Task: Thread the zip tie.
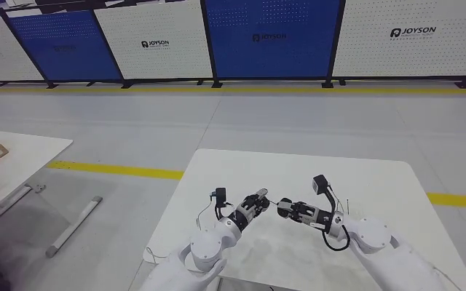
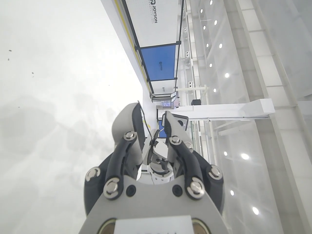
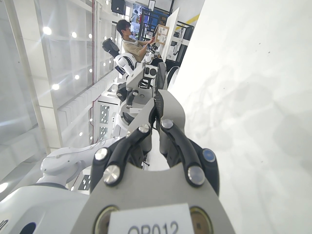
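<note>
- Evidently the threading step is in hand: the zip tie (image 2: 147, 129) shows as a thin black strand held in the air between the two grippers, above the middle of the surface (image 1: 364, 189).
- One end of the strand lies along the pad of one finger of the left gripper (image 2: 153, 116). The other end runs to the right gripper (image 3: 156, 98).
- The right gripper's fingers are pressed together, and I judge that they pinch the strand.
- The left gripper's fingers stand apart with a gap between them, so it clamps nothing.
- The two grippers face each other tip to tip, nearly touching, so there is little slack to work with.
- Which end is the tail and which the head is too small to tell.
- I judge that the next move calls for fine alignment: the left gripper should close on the free end, then the tail can be guided straight into the head's slot.
- A slight tilt would probably make the thin strand bend or slip aside.
- The surface's edges lie well apart from both grippers on every side.
- That leaves each arm room to draw back along its own line, but the fingertips crowd each other where they meet.
</note>
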### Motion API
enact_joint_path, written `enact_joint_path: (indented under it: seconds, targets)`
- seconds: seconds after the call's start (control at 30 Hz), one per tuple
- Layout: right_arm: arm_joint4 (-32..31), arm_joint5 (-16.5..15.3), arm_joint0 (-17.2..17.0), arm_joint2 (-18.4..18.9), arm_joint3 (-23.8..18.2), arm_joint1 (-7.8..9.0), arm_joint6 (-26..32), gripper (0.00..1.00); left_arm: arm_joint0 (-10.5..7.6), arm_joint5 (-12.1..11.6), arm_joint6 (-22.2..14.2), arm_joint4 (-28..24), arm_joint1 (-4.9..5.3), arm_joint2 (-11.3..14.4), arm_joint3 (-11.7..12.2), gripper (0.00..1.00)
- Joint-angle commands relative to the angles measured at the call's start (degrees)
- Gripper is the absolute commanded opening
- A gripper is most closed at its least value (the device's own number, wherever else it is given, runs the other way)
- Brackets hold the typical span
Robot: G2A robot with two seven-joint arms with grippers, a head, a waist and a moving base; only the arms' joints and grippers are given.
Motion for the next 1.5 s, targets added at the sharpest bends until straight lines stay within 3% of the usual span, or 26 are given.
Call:
enact_joint_path:
  seconds: [0.0,0.27,0.43,0.57,0.63,1.03,1.23,1.3,1.37,1.47]
  targets:
    - [0.0,0.0,0.0,0.0,0.0,0.0,0.0,0.0,0.0,0.0,0.0,0.0,0.0,0.0,0.0,1.0]
    - [0.0,0.0,0.0,0.0,0.0,0.0,0.0,0.0,0.04,0.1,-0.3,0.0,0.0,0.1,0.1,1.0]
    - [0.1,0.0,-0.5,0.3,-0.4,0.01,-0.3,0.0,0.22,0.9,-8.3,-1.6,0.48,-1.5,1.1,1.0]
    - [2.2,-0.2,-0.8,2.3,0.1,0.34,4.8,0.0,1.41,-0.1,-17.0,-3.3,1.42,-4.9,1.2,1.0]
    - [0.1,1.2,-0.4,2.7,0.3,0.46,5.9,0.0,2.17,-1.3,-20.1,-4.4,1.74,-6.3,0.9,1.0]
    - [0.1,2.0,-0.3,3.1,0.2,0.36,6.0,0.0,2.46,-1.8,-20.3,-5.1,1.77,-6.7,0.7,1.0]
    - [0.0,2.4,-0.8,3.3,-1.3,0.26,6.4,0.0,2.36,-2.4,-21.5,-3.5,1.58,-4.9,0.8,1.0]
    - [-1.4,3.3,-0.7,3.4,-1.8,0.16,6.0,0.0,1.97,-2.8,-19.7,-4.4,1.32,-4.6,1.2,1.0]
    - [-2.3,4.0,-0.6,3.5,-2.0,0.05,5.7,0.0,1.86,-5.1,-16.4,-3.9,1.0,-4.3,1.1,1.0]
    - [-2.8,4.5,-0.6,3.6,-2.1,-0.01,5.8,0.0,1.86,-5.1,-16.4,-3.9,1.0,-4.3,1.1,1.0]
